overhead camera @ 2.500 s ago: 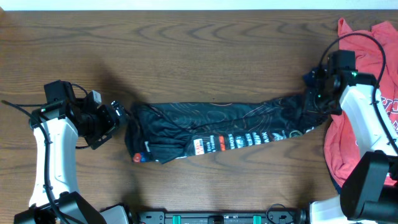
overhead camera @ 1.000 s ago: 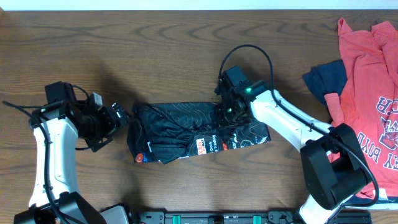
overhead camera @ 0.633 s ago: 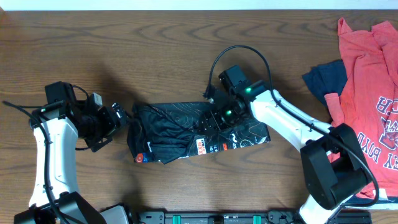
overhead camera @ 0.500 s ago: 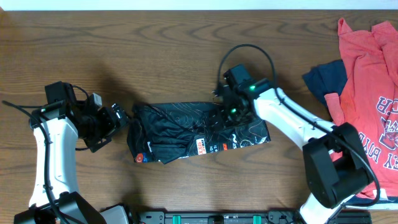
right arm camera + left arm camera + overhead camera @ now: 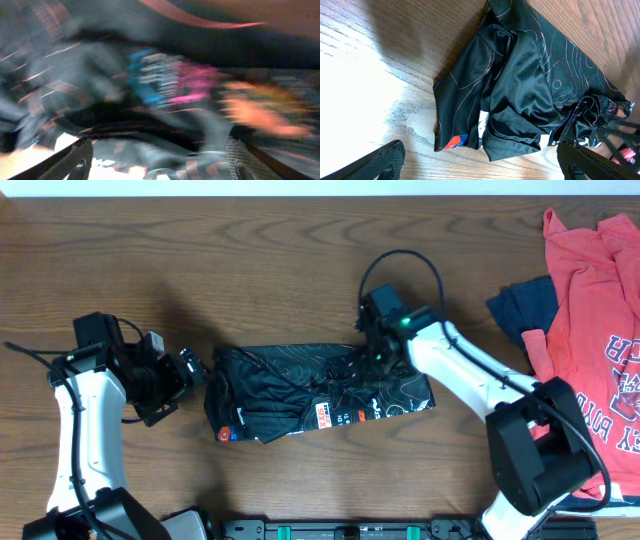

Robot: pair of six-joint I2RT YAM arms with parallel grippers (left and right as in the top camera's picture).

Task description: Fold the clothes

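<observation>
The clothes, a black jersey (image 5: 290,385) with thin contour lines and a row of sponsor logos, lie bunched and doubled over mid-table. My left gripper (image 5: 195,370) hovers just off the jersey's left edge, open and empty. In the left wrist view its fingers (image 5: 385,160) stand far apart in front of the crumpled jersey (image 5: 520,85). My right gripper (image 5: 372,352) sits low over the jersey's upper right part. The right wrist view is badly blurred: dark cloth (image 5: 100,75) fills it, and the right gripper (image 5: 160,160) has its fingers spread wide at either side, open over loose fabric.
A red T-shirt (image 5: 590,300) with lettering and a navy garment (image 5: 520,315) lie piled at the right edge of the table. Bare wooden tabletop (image 5: 250,250) runs along the back and to the front left.
My right gripper carried the jersey's right end leftward over the middle, doubling the cloth, then let go, opened, and drew back slightly to the right. The left arm stayed still.
</observation>
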